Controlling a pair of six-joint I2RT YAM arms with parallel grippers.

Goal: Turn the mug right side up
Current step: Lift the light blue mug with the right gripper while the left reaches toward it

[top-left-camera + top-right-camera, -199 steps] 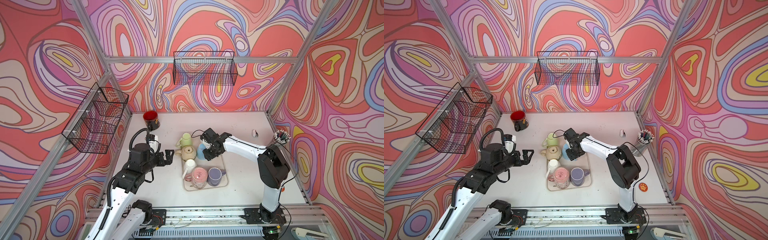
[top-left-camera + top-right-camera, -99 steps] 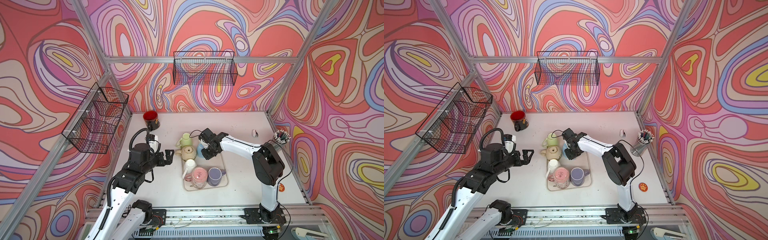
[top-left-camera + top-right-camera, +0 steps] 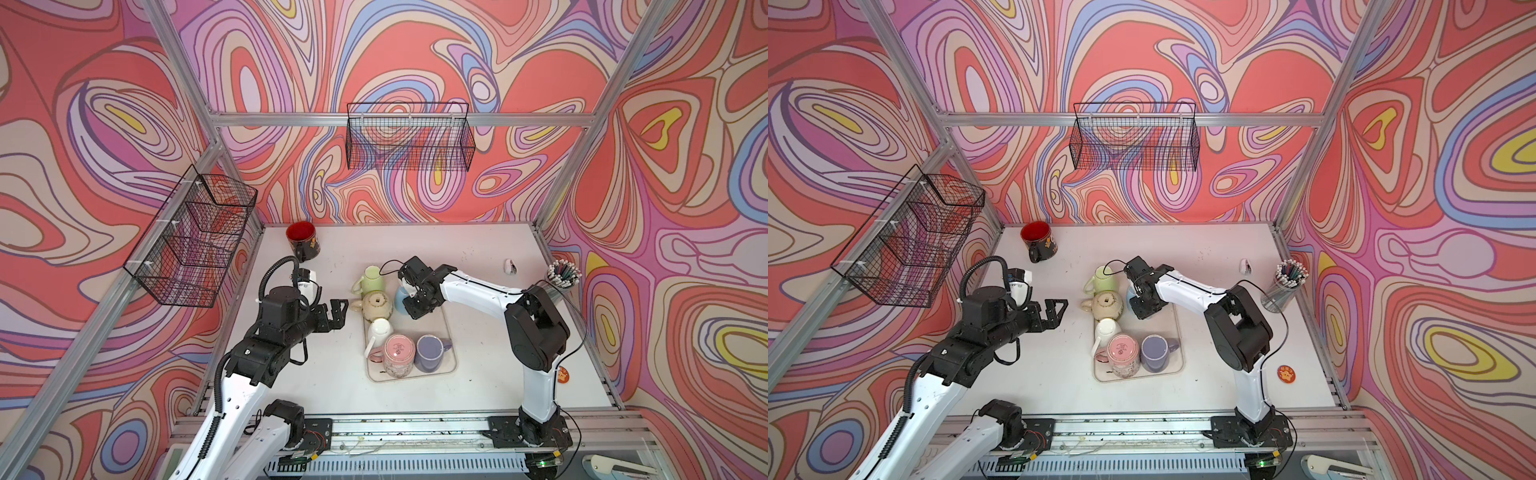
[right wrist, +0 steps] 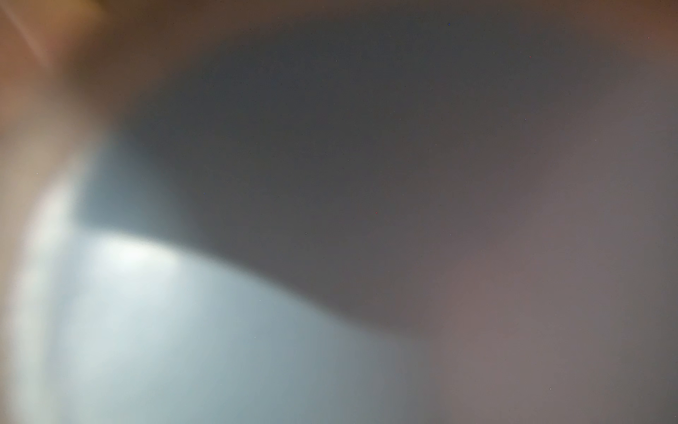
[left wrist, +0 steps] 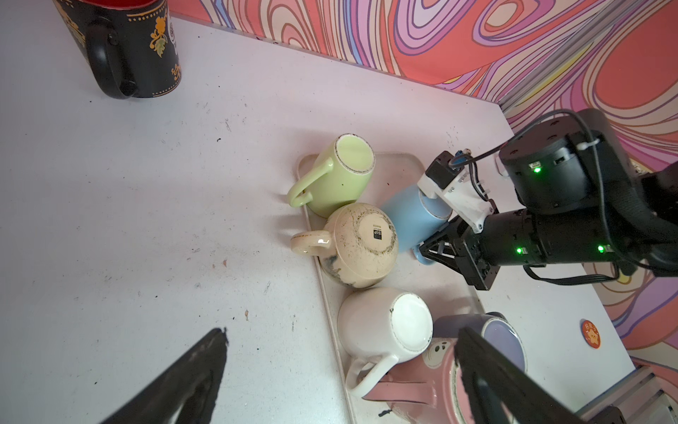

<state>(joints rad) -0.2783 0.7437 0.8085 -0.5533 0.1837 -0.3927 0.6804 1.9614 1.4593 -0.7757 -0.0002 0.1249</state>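
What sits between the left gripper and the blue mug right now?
The upside-down beige mug stands between the open left gripper and the blue mug. Both top views show this, and the left wrist view confirms it.

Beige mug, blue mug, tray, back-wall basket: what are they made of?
Beige mug: likely glazed ceramic; glossy glint on handle, dull foot ring. Blue mug: probably ceramic, satin glaze, soft sheen. Tray: looks like matte cream plastic, rounded moulded rim. Back-wall basket: black-coated metal wire, thin grid.
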